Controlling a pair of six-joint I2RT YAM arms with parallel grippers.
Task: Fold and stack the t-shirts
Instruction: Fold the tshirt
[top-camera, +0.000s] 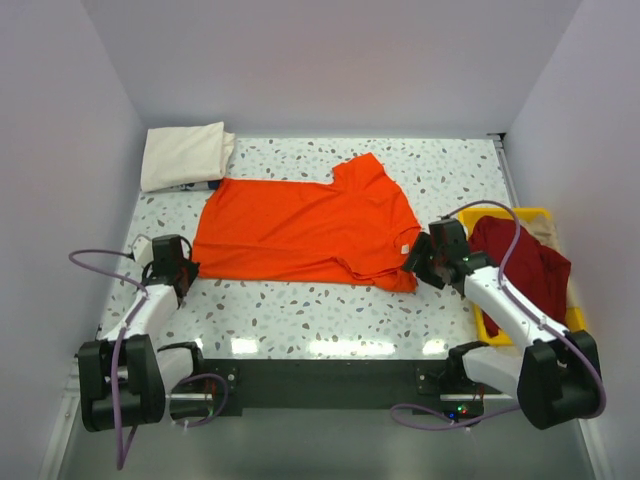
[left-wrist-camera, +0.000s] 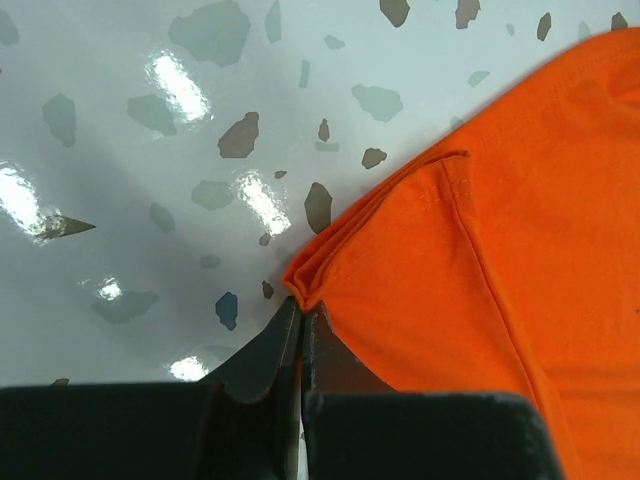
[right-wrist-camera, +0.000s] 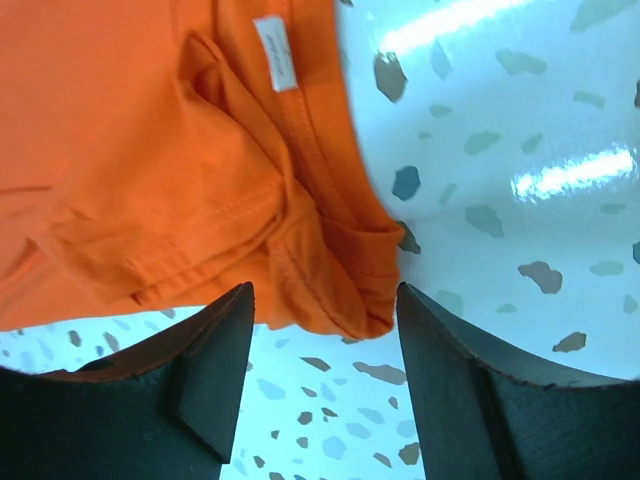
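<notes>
Orange t-shirt (top-camera: 300, 225) lies spread mid-table (top-camera: 300, 310). The left gripper (left-wrist-camera: 300, 312) has its jaws pinched together on the near-left corner. The right gripper (right-wrist-camera: 325, 305) has its jaws apart, straddling the near-right corner. A cream t-shirt (top-camera: 183, 153) sits folded far-left, and a dark red t-shirt (top-camera: 525, 262) lies in the yellow tray (top-camera: 535, 213).

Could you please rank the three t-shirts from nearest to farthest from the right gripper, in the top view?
1. Orange t-shirt, its corner at the right gripper.
2. Dark red t-shirt, just right, in the yellow tray.
3. Cream t-shirt, far back-left corner.
</notes>
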